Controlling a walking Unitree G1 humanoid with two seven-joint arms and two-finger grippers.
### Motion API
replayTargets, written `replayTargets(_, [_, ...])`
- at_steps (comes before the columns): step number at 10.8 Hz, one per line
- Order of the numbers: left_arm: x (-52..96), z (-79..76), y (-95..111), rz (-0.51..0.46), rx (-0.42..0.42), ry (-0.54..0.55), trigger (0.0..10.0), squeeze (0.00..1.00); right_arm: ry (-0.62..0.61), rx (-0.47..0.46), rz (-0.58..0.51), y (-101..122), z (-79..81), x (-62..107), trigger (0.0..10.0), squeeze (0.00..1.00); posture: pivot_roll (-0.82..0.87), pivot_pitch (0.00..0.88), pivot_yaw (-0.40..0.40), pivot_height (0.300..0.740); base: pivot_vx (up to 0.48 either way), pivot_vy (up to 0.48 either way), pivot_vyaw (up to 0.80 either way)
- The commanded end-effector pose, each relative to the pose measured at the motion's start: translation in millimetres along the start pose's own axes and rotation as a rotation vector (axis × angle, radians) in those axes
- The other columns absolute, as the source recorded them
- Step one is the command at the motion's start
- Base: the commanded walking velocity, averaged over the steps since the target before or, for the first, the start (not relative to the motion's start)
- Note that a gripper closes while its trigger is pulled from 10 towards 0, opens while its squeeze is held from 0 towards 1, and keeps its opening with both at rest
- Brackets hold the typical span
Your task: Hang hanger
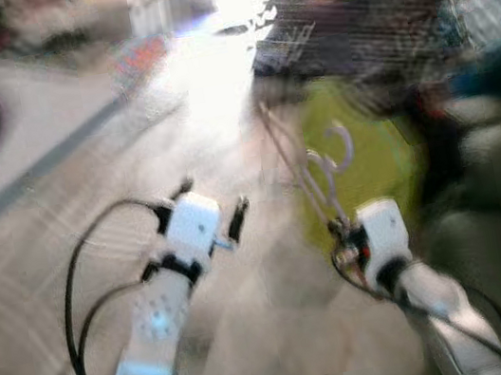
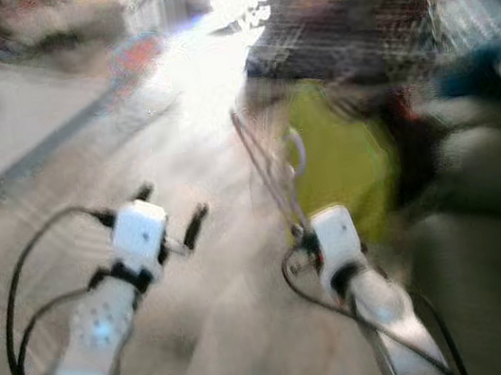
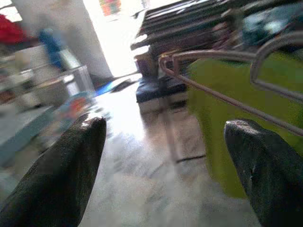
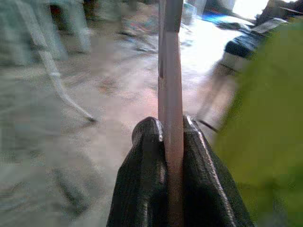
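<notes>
Ahead I see a dark rack [image 1: 364, 5], heavily blurred, probably where the hanger goes. A green cloth [image 1: 370, 153] hangs below it. My right gripper [image 4: 173, 142] pinches the pink hanger [image 1: 320, 171] tight, upright, keeping its hook free; my left gripper [image 1: 214, 208] hovers beside it, fingers spread wide, holding nothing.

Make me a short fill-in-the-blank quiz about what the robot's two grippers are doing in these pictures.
1. The right gripper is shut on a thin pink ____.
2. The left gripper has its two black fingers ____.
3. The big blurred object beside the pink wire hanger is coloured ____.

Missing words: hanger; open; green
</notes>
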State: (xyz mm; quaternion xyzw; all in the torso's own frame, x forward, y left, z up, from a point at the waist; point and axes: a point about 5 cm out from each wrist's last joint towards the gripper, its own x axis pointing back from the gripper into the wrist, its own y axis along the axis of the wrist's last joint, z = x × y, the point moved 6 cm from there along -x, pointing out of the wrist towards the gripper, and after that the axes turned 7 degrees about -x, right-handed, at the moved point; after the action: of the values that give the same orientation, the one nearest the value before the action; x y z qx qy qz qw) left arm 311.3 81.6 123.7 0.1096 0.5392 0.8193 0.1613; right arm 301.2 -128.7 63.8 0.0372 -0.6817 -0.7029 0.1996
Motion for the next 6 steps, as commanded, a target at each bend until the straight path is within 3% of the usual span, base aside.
replayTargets(1, [-4.0,1.8,5.8,-0.019,-0.011,0.009,10.0,0.0,0.005,0.014,-0.011,2.1,-0.2,0.7,10.0,0.0,-0.04,0.0,-0.024,0.74,0.0,0.0,0.8])
replayTargets(4, [-11.3,18.9,15.6,-0.041,-0.012,0.062,10.0,0.0,0.003,0.013,-0.057,17.8,-2.1,-5.6,10.0,0.0,-0.04,0.0,-0.02,0.74,0.0,0.0,0.8])
replayTargets(6, [-23.5,26.3,11.2,-0.045,-0.05,0.072,10.0,0.0,-0.025,0.041,-0.09,29.3,-12.8,-15.9,10.0,0.0,-0.04,0.0,-0.034,0.74,0.0,0.0,0.8])
